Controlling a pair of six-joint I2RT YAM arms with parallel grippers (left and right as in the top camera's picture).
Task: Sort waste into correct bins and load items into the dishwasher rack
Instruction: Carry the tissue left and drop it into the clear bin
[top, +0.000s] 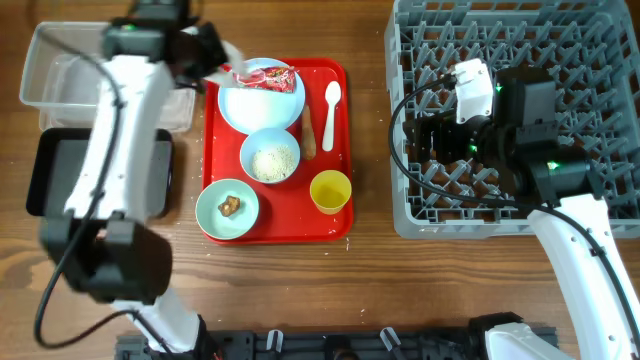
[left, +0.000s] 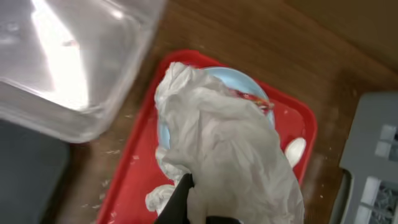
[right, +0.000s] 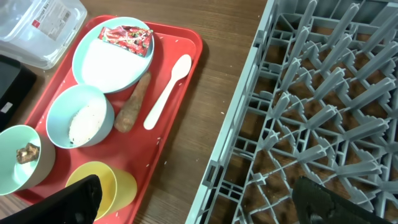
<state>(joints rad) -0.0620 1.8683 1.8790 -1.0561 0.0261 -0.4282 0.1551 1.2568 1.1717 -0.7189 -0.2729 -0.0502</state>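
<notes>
Open table (top: 371, 130) between tray (top: 320, 224), rack (top: 600, 30)

Clear plastic tub (right: 25, 34): at the upper left of the right wrist view it carries a white label (right: 48, 11) with a red mark and rows of tiny dark print, too small to read.
Red snack wrapper (right: 127, 38): upper left of centre, with pale and dark printing on the red; no word can be made out.
Black tray (right: 9, 81): at the left edge it bears a small white sticker (right: 5, 107), illegible.
Readable text: none in any view.
</notes>
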